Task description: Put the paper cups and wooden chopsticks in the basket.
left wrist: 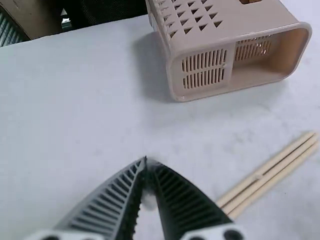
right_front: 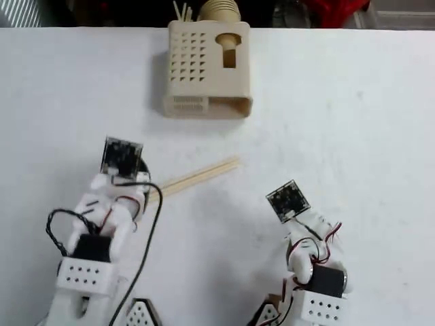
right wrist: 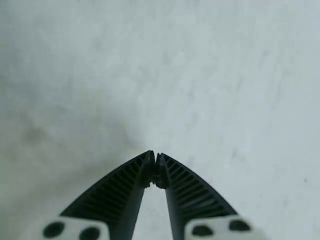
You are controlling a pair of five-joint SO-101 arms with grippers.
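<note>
Checking the left gripper [left wrist: 146, 162] from its wrist view, we're seeing both jaws pressed together at the tips, gripping nothing and hovering over the bare white table [left wrist: 75, 100]. The right gripper [right wrist: 155, 158] is reading the same: jaws meeting at the tips, holding nothing, plain table surface below. We're placing everything off the basket [right_front: 207, 71], a beige perforated one sitting at the table's far edge, roughly centred between the two arms. A small bundle of wooden chopsticks [right_front: 202, 176] is lying loose on the table on the near side of the basket, well apart from it and angled diagonally, with the end farther from the basket sitting just beside the left arm [right_front: 109, 204]. In the left wrist view those chopsticks are showing off to one side of the closed jaws, apart from them. The right arm [right_front: 307, 251] is sitting on the near side of the basket and off to its right, well apart from both basket and chopsticks. At the basket's far end we're seeing a stack of paper cups [right_front: 219, 10] standing up out of it, with thin sticks [right_front: 181, 11] poking up next to them.
</note>
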